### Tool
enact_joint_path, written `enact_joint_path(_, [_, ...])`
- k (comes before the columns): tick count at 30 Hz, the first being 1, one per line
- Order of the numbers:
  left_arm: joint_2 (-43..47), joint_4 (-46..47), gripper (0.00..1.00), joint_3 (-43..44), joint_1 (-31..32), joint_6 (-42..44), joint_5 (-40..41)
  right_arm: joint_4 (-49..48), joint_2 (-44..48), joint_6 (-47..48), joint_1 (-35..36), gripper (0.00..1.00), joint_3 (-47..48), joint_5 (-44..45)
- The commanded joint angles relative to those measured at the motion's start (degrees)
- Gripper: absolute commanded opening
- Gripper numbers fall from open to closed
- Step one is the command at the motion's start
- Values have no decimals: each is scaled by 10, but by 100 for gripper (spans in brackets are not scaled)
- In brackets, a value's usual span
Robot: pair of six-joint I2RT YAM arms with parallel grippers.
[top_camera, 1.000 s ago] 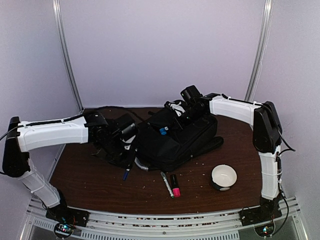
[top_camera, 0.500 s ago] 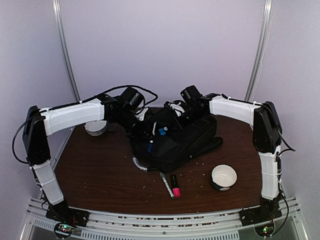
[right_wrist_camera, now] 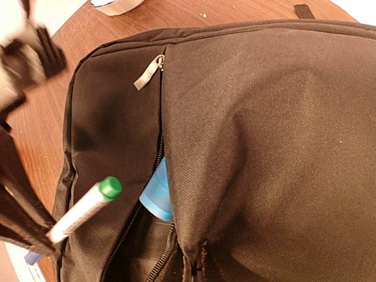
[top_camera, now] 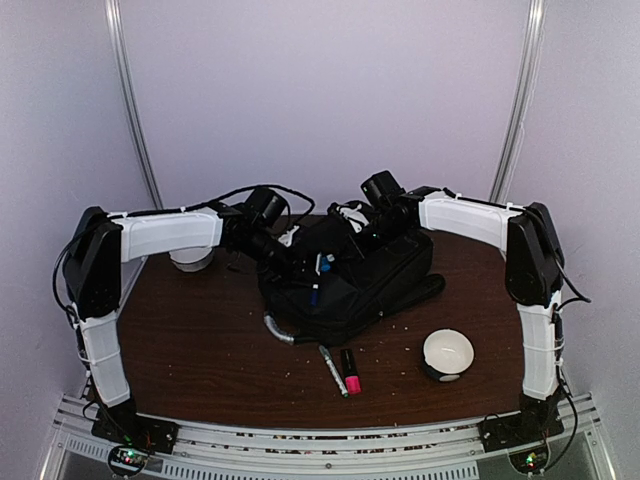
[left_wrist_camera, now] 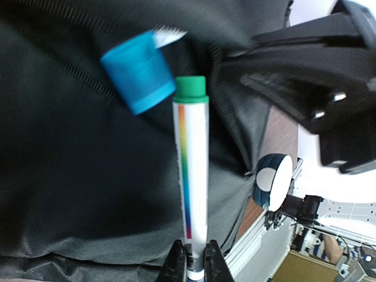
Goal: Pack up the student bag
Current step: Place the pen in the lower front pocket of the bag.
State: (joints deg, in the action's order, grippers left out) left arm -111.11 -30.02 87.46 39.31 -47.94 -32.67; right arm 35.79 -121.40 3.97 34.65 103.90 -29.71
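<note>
At the middle of the tabletop [top_camera: 200, 340], your student bag [top_camera: 350, 285] lay with a pocket unzipped. Your right hand [top_camera: 368, 232] was closed on its fabric. Your left hand [left_wrist_camera: 194, 267] gripped a green-capped marker [left_wrist_camera: 192, 176] over the opening, beside a blue cap [left_wrist_camera: 138, 79].

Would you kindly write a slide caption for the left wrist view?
Left claw holds a green-capped marker at the open student bag, beside a blue cap.
</note>
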Motion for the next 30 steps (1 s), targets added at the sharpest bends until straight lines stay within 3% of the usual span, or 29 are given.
enact_joint_path(1, [9, 27, 0, -32, -11, -23, -53, 8, 19, -11, 19, 0, 4, -49])
enact_joint_path(15, [-54, 20, 0, 12, -54, -29, -95, 11, 27, -7, 19, 0, 1, -50])
enact_joint_path(24, [-141, -8, 0, 129, -68, -22, -90, 12, 25, -8, 27, 0, 4, -55])
enact_joint_path(30, [-182, 60, 0, 165, -68, -66, -85, 13, 21, -7, 31, 0, 6, -57])
